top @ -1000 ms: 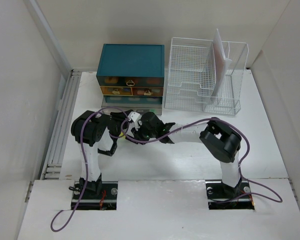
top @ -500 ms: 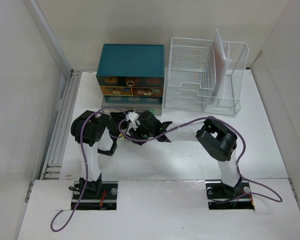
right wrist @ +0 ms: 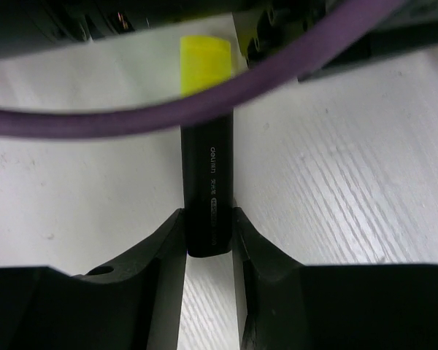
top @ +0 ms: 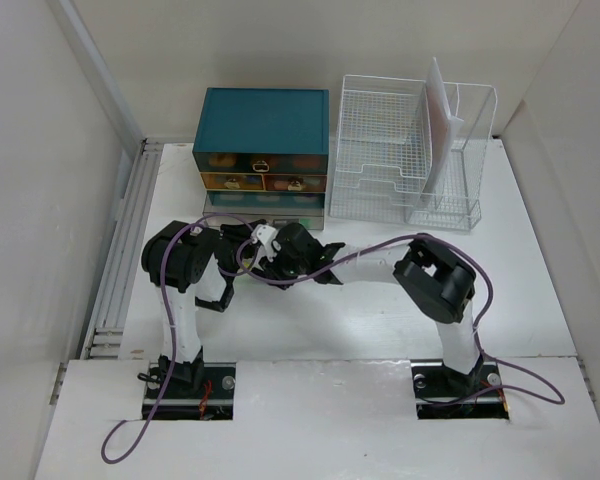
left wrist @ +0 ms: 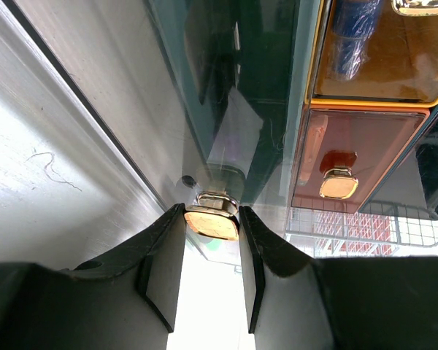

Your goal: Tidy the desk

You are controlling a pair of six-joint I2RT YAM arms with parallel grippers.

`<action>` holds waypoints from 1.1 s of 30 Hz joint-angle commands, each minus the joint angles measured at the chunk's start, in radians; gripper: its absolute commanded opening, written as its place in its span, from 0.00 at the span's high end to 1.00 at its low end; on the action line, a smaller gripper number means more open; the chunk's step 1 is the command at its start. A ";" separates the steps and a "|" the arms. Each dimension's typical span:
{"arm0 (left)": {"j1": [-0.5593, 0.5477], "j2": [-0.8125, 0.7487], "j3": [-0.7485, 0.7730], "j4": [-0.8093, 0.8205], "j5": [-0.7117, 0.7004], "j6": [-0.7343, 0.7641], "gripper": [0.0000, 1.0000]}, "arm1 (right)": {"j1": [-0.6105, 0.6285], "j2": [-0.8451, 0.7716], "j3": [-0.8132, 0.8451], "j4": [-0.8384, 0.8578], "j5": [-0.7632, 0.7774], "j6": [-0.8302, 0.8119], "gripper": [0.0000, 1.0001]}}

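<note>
Where it lies bare, the desk (top: 370, 322) looks matte white, perhaps grained.

The drawer chest (top: 263, 150) sits at the back of the desk (top: 380, 310). The wire rack (top: 405, 150) sits just right of it, with papers (top: 438, 110) standing in it. In front of the chest, the left claw (left wrist: 210, 235) pinches a drawer handle (left wrist: 212, 220). The right claw (right wrist: 208, 242) pinches a pen (right wrist: 208, 186) lying on the desk.
</note>
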 commanded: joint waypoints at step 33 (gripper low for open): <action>0.032 0.035 -0.051 0.451 -0.033 0.051 1.00 | 0.002 0.042 0.045 -0.235 0.056 -0.071 0.63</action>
